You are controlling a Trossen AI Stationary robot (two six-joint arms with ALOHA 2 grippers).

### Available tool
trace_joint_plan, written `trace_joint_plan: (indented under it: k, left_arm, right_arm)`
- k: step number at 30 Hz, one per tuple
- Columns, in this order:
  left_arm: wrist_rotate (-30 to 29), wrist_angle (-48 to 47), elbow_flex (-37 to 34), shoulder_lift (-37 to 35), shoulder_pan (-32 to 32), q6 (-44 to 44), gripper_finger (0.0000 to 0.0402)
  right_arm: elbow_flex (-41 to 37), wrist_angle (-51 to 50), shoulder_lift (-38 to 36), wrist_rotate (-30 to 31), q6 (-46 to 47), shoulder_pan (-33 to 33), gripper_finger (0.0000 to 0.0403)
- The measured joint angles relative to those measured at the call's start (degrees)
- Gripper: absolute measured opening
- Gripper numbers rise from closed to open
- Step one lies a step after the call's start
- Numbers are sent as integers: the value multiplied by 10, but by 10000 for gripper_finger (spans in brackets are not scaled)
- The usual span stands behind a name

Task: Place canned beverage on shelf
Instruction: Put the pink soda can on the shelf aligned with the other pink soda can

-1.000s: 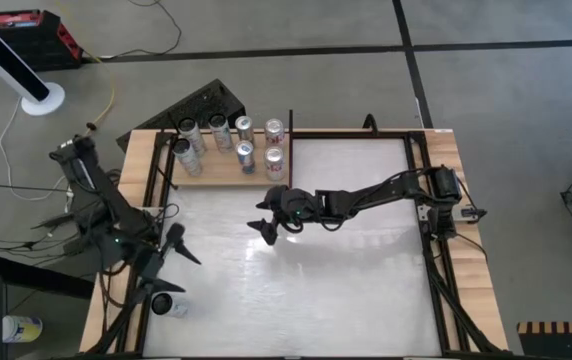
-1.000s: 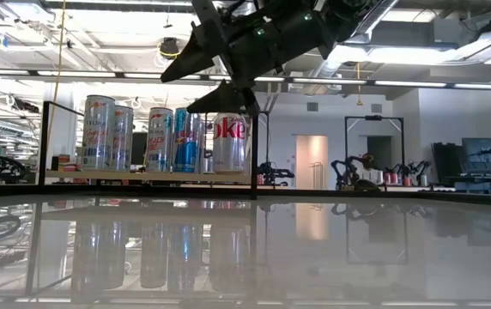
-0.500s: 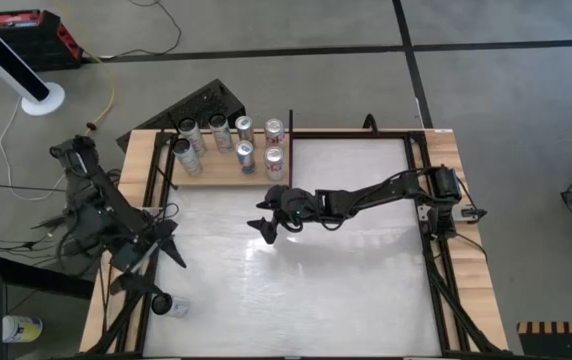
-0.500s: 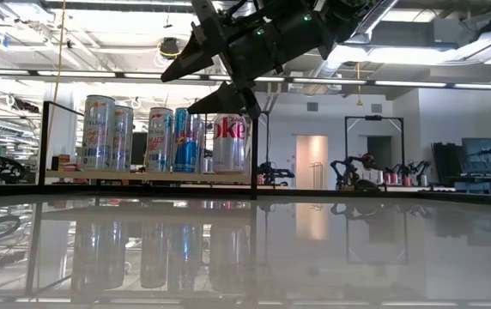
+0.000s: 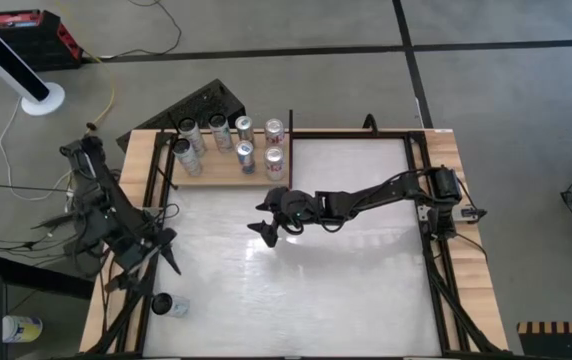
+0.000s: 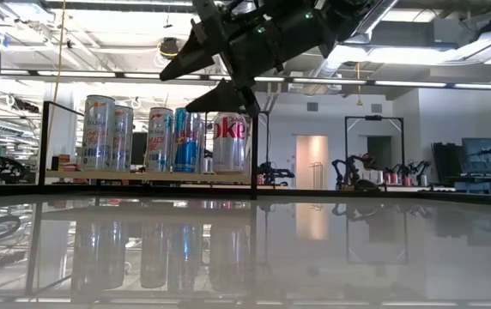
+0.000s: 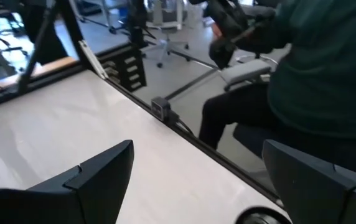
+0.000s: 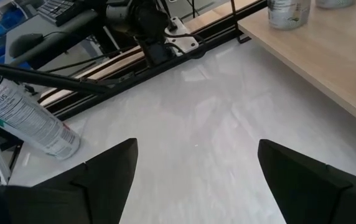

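Though spread wide and pinching nothing, points the left gripper (image 5: 151, 262) nearly level over the near left edge of the white tabletop (image 5: 346, 270), just far of a Celsius can (image 5: 169, 305) standing upright at the near left corner. Marks that can, by its place apart from the rest, as probably the next one to fetch. Leaves it untouched for now, and well apart from the pale wooden shelf (image 5: 216, 168) at the far left of the table.

Finds several cans (image 5: 246, 152) upright on that board in two rows, with a gap in the nearer row, perhaps room for a newcomer.

Holds the right gripper (image 5: 259, 217) in the air just near of the shelf's right end, fingers apart and empty. Seems a waiting pose, out of the left arm's path.

Calls next, most likely, for a grasp around the standing can's body.
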Motion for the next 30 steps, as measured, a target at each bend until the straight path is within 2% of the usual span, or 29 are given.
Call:
trace_joint_plan:
  k: [10, 30]
  left_arm:
    - [1, -14, -6, 1, -36, 5, 341]
    - [-6, -59, -6, 2, -38, -13, 341]
  right_arm:
    - [0, 0, 0, 0, -16, 7, 356]
    - [0, 0, 0, 0, -57, -3, 356]
